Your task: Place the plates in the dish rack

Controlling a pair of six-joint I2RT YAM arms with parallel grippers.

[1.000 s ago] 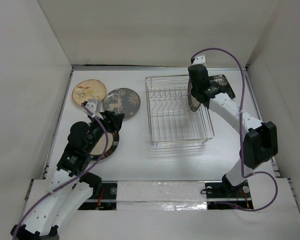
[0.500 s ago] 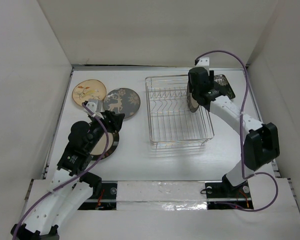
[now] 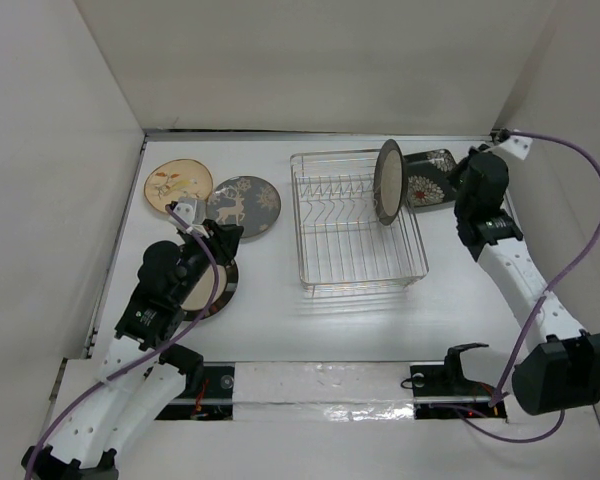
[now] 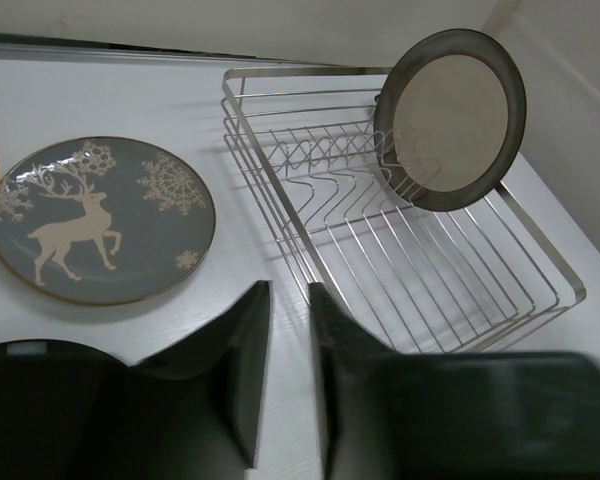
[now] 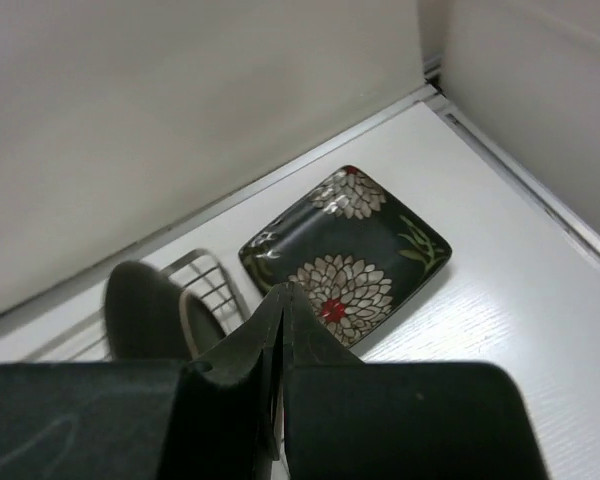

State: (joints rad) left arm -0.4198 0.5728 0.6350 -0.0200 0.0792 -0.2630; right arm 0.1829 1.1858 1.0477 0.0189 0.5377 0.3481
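Nearest, the left gripper (image 4: 287, 288) is hovering over a cream-centred plate (image 3: 198, 292) lying flat at the near left, its fingers standing a narrow slit apart with nothing seen between them. Beyond, in the far right corner of the dish rack (image 3: 365, 283), the other cream-centred plate (image 3: 389, 182) is standing on edge among the prongs, its edge running near to far and its cream face looking left. A second ago the right gripper (image 5: 282, 292) was holding it there; now that gripper is hanging further right over the black square plate (image 5: 345, 255), fingers pressed together and empty.
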